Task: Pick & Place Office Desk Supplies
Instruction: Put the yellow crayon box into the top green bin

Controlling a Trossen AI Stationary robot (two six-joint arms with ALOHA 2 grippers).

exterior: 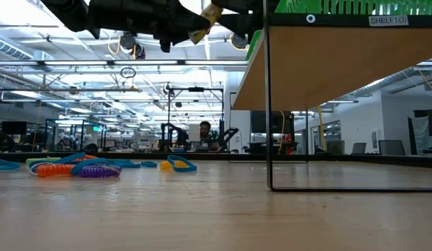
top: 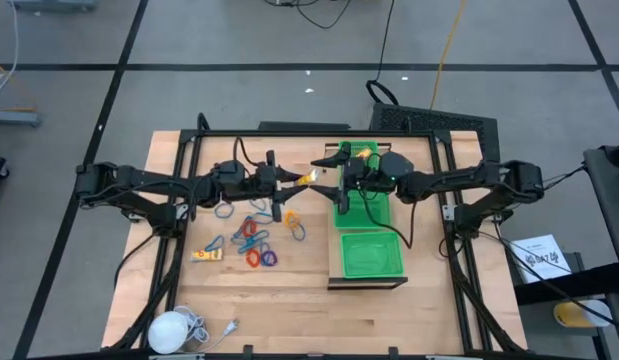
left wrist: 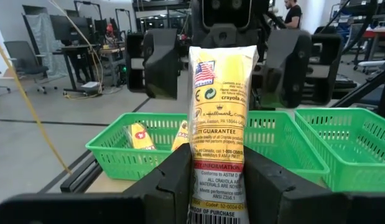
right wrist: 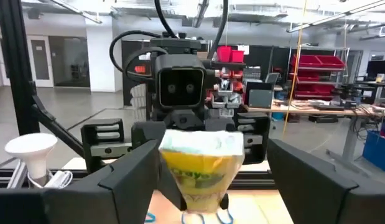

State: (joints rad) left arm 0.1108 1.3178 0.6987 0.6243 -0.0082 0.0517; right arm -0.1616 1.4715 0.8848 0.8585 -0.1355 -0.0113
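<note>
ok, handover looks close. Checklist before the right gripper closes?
1. Left gripper shut on the yellow packet: ok.
2. Right gripper open, one finger on each side of the packet: ok.
3. Packet's free end lies between the right fingers: ok; how deep, cannot tell.
4. Packet held up off the table: ok.
5. Green tray has room: ok, two yellow items lie in one corner.
6. Packet straight in the left grip: no, its free end slants upward.

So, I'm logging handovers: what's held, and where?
The left gripper clamps the yellow packet at its lower end; the open right gripper straddles its other end.
</note>
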